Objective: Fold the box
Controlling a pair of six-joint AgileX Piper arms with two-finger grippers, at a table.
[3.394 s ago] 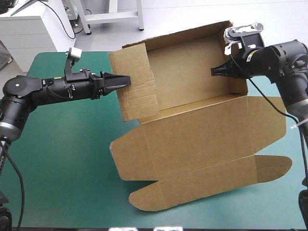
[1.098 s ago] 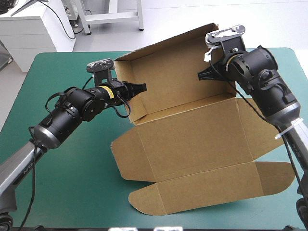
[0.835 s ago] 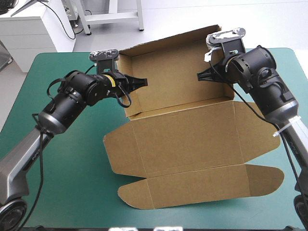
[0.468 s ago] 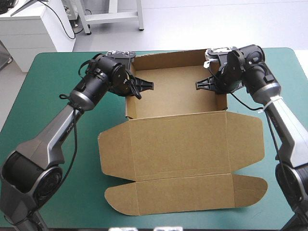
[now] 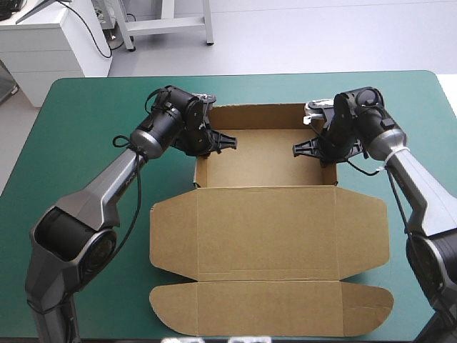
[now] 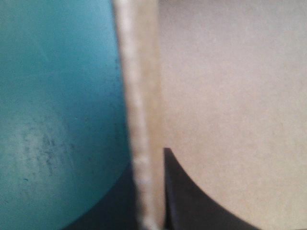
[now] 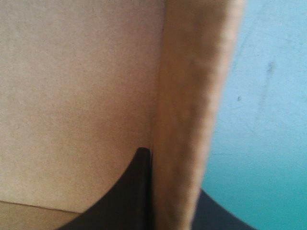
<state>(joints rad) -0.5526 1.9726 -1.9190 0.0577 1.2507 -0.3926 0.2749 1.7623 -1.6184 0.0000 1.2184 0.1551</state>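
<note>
The brown box [image 5: 264, 161] sits in the upper centre of the high view as an open tray. Its lid [image 5: 268, 232] lies flat toward the bottom of the frame and ends in a round-cornered tuck flap [image 5: 271, 309]. The left gripper [image 5: 218, 141] pinches the left side wall [image 6: 139, 120], one black finger [image 6: 187, 211] inside and one outside. The right gripper [image 5: 307, 148] clamps the right side wall [image 7: 192, 110] the same way. The step in hand looks like lowering the open box onto the table. Next, both grippers should let go and lift clear without dragging the walls outward. The board is matte, looks stiff and is scored in straight creases. The teal-green cover [image 5: 93, 114] is smooth.
</note>
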